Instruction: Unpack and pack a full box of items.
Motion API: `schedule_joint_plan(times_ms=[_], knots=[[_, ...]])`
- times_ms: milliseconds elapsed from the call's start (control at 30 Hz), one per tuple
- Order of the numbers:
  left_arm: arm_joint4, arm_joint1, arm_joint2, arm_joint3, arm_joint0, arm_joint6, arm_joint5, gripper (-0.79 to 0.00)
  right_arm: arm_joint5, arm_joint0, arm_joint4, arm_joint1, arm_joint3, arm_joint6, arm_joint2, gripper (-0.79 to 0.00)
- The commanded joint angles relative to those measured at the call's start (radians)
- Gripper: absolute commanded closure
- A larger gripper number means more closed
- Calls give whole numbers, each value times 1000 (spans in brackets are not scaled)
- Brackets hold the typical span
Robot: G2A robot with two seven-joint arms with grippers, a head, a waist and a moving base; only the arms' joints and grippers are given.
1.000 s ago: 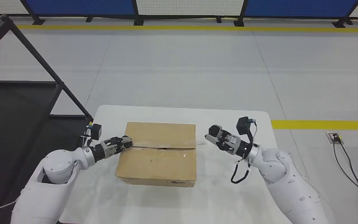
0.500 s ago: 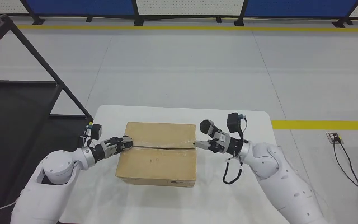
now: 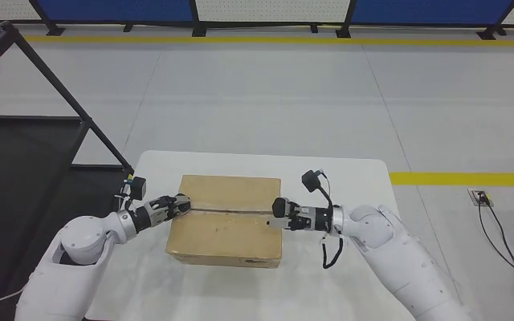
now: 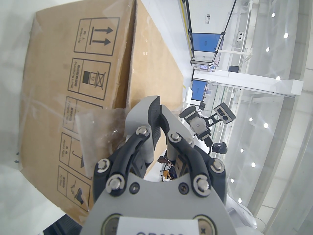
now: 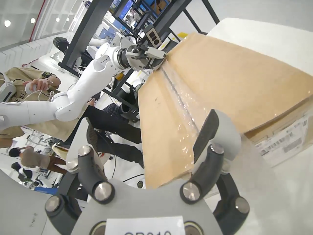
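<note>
A sealed cardboard box lies in the middle of the white table, with clear tape running along its top seam. My left gripper sits at the box's left end, level with the seam. In the left wrist view it is shut, and a crumpled flap of clear tape runs off the box's printed side in behind its fingers. My right gripper is at the right end of the seam, open, with the box's top edge between its jaws.
A black metal rack stands off the table's left side. Bare tabletop lies to the right of the box and along its far edge. The floor beyond carries a yellow line.
My right gripper has moved left from beside the box to the right end of the seam. The left gripper and the box have stayed put.
</note>
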Motion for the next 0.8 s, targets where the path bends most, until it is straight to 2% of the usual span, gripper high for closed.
schedule_joint_plan(times_ms=[0,333,533,767], knots=[[-1,0,0,1,-1,-1,-1,0,-7,1,4,1,-10,-3,7,-785],[0,-1,1,8,-4,0,-3,0,0,-4,8,1,-18,-16,9,-785],[-6,-3,3,5,-6,4,-10,0,160,13,86,-11,-28,-28,-2,-785],[-17,-3,-5,-6,-1,12,-17,0,312,69,241,-29,44,114,-25,-785]])
